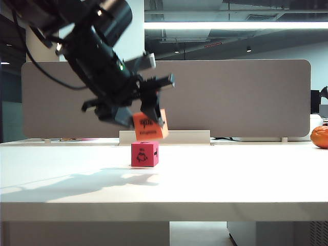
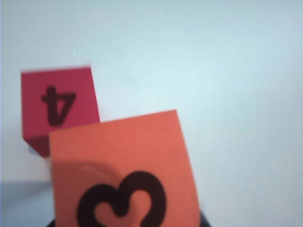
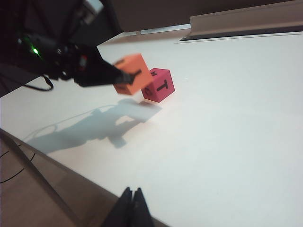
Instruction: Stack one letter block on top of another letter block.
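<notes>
From the left wrist camera I could see only dark bits of the left gripper's [image 1: 145,110] own fingers, on both sides of the orange block; the orange letter block [image 2: 120,165] filled the lower part of that picture, cut off at the bottom edge, showing a black "3". Behind it the pink-red letter block [image 2: 59,106] was partly covered, its upper face marked "4". In the exterior view the left gripper's dark fingers were clamped on the orange block's sides, holding it tilted in the air just above the pink-red block, not touching it. The word under the xylophone drawing on the orange face was too small for me to read. The pink-red block sat on the white table [image 1: 230,174], a black animal-like figure on its front, a mark on its side face only partly legible; the right wrist camera showed that side as a "T". The right gripper [image 3: 132,207] was cut off at the frame edge, its two black fingertips pressed together, well apart from both blocks. An orange round object [image 1: 320,137] at the table's far right was cut off too
</notes>
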Action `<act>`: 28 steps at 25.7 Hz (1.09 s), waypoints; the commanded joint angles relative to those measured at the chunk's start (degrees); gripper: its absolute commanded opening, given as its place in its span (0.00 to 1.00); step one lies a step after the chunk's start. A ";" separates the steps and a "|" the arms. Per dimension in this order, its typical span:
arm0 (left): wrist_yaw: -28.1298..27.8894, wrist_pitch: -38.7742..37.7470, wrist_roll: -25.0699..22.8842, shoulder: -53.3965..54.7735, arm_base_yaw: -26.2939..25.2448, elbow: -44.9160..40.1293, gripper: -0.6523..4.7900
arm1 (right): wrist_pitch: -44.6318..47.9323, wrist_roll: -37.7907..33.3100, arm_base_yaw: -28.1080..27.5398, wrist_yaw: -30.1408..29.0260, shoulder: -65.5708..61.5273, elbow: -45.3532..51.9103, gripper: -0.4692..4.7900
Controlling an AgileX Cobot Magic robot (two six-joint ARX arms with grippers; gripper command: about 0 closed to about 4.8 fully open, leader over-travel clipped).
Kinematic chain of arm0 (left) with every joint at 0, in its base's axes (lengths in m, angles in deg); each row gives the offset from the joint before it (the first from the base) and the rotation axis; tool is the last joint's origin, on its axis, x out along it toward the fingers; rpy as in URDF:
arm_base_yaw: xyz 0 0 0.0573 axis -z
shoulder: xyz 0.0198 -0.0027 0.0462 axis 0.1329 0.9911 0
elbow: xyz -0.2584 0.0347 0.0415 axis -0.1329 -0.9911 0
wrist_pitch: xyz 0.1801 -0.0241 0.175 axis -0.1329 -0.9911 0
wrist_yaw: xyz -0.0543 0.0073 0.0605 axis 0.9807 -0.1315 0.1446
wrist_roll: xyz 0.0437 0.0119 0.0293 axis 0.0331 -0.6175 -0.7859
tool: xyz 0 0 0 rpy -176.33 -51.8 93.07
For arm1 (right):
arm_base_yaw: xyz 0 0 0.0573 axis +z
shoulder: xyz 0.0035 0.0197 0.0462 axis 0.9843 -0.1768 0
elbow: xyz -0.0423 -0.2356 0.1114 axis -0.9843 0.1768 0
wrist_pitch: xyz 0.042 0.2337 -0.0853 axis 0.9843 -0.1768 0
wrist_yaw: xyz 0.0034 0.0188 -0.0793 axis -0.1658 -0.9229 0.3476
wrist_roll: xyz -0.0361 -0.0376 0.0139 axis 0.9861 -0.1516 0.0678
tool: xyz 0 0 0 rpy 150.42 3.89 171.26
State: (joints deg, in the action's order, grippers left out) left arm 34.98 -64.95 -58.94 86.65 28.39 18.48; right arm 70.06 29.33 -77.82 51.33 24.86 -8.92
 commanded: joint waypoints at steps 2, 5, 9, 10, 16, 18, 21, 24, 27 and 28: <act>-0.09 -1.60 -6.62 -1.03 -0.04 2.58 0.49 | 0.98 0.00 0.04 -0.07 0.11 0.33 0.09; -0.35 -4.52 -6.58 -0.90 -0.09 5.90 0.49 | 0.98 -0.02 0.04 -0.15 0.11 0.33 0.09; -0.28 -4.44 -6.58 -0.90 -0.85 8.61 0.49 | 0.98 0.00 0.04 -0.15 0.11 0.33 0.09; -0.22 -4.46 -6.60 -0.90 -1.36 9.16 0.49 | 0.98 -0.02 0.04 -0.15 0.11 0.33 0.09; 1.11 -6.78 -6.51 0.68 -5.38 12.66 0.49 | 0.96 0.00 0.07 -0.15 0.11 0.33 0.09; 2.93 -9.90 -6.38 2.40 -7.08 15.26 0.50 | 0.90 0.00 0.02 -0.13 0.11 0.33 0.09; 4.20 -13.68 -6.38 6.49 -7.85 20.00 0.50 | 0.61 0.00 0.04 -0.11 0.11 0.33 0.09; 4.20 -13.88 -6.38 9.55 -7.85 21.57 0.50 | 0.57 0.00 0.04 -0.15 0.11 0.33 0.09; 4.17 -14.14 -6.38 11.23 -7.85 21.57 0.50 | 0.55 0.00 0.04 -0.13 0.11 0.33 0.09; 4.13 -14.38 -6.38 11.74 -7.85 21.57 0.50 | 0.57 0.00 0.04 -0.15 0.11 0.33 0.09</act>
State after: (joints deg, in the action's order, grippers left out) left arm 38.94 -79.18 -65.34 98.17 20.44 39.79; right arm 69.99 29.33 -77.82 51.31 24.86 -8.92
